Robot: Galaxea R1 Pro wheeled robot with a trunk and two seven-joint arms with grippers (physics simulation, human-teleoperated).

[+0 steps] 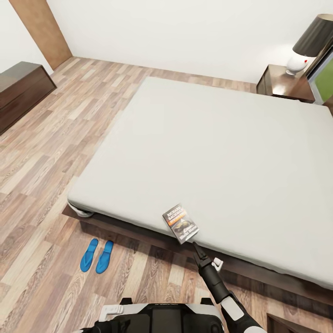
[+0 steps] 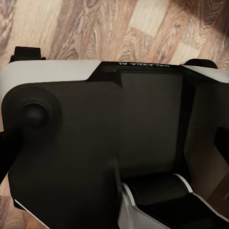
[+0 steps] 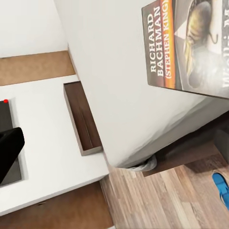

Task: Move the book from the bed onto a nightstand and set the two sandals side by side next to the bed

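Observation:
The book (image 1: pixel 181 223) lies at the near edge of the bed (image 1: pixel 208 152), dark cover up with an orange band. The right wrist view shows the book (image 3: pixel 191 45) close up, over the mattress edge. My right gripper (image 1: pixel 195 246) reaches up from below, its narrow tip just short of the book's near corner; the fingers are wide apart, and a grip cannot be made out. The two sandals (image 1: pixel 96 255) lie side by side on the floor just in front of the bed's near left corner. A nightstand (image 1: pixel 280 82) stands beyond the bed's far right corner.
A lamp (image 1: pixel 307 44) with a dark shade stands on the nightstand. A long dark dresser (image 1: pixel 21 90) sits against the left wall. Open plank floor (image 1: pixel 55 152) runs along the bed's left side. The left wrist view looks down on my own base (image 2: pixel 95 143).

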